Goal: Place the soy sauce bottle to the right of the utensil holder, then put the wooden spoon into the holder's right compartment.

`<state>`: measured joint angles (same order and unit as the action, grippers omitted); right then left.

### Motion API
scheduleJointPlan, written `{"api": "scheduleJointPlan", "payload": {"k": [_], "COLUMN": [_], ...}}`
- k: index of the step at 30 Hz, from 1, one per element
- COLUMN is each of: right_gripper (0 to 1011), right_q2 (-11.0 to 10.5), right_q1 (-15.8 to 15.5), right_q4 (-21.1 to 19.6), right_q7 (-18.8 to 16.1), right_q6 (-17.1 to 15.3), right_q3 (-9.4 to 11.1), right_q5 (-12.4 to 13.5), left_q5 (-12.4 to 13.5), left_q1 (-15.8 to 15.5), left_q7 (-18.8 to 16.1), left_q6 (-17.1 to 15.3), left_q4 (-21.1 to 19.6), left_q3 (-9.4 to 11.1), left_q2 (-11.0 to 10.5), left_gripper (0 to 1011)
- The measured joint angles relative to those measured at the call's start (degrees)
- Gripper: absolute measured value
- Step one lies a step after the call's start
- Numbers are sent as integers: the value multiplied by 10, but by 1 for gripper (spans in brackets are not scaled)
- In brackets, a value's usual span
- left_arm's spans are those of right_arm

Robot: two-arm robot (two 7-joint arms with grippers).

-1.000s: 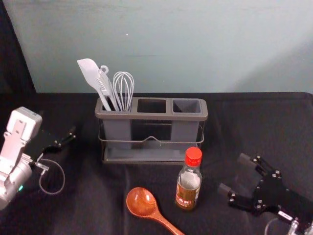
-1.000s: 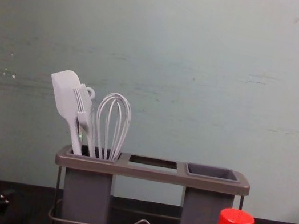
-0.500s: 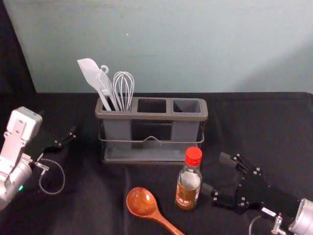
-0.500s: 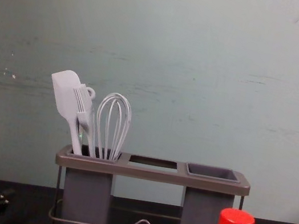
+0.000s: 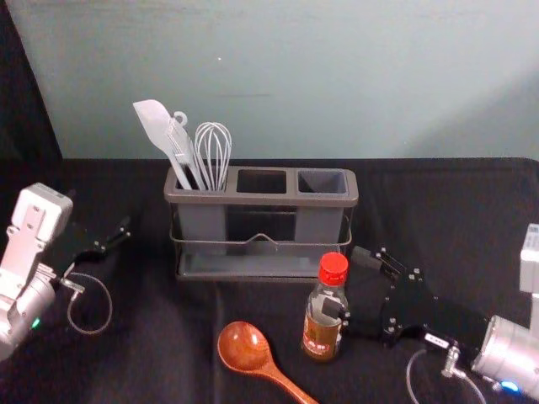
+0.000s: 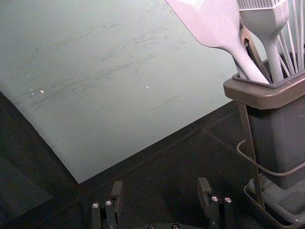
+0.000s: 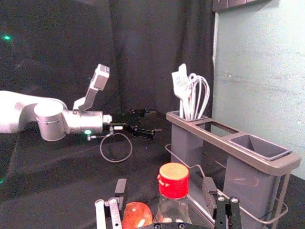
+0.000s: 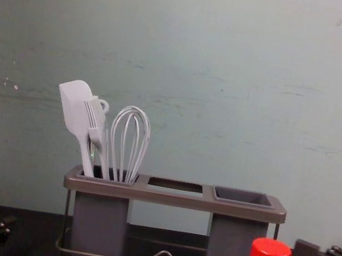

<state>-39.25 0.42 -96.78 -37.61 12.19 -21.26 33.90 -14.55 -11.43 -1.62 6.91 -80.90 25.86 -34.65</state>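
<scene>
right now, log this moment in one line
right gripper: open, at bottle; bottle: upright, in front of holder; spoon: on table; left gripper: open, left of holder

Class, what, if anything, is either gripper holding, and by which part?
Nothing: the right gripper is open at the soy sauce bottle, with gaps beside it; the left gripper is open, empty.

no legible words, brands or numbers. label (image 5: pixel 319 338) low on soy sauce bottle (image 5: pixel 333 268): print too small to read. pale sticker (image 5: pixel 436 341) on right arm (image 5: pixel 509 353), small pale tag (image 7: pixel 117 128) on left arm (image 7: pixel 50 119): marks likewise too small to read.
</scene>
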Motion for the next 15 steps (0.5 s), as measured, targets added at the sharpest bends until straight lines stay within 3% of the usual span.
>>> {"api": "scheduleJointPlan", "payload": {"k": [6,15], "right_gripper": [1002,1003], "right_q2": [18,31], "right_q1": [32,53], "right_q4": [22,34], "right_q7": [-8,-3], "right_q6": [-21,-34], "right_q3": [-10,-19], "right_q5": [-12,-34], "left_q5": [0,0], "left_q1": [0,0], "left_q7": [0,0], "left_q6": [0,0], "left_q4": [0,0], "left_q3": [0,0], "left_q2": [0,0], "left_gripper": [1011,1011]}}
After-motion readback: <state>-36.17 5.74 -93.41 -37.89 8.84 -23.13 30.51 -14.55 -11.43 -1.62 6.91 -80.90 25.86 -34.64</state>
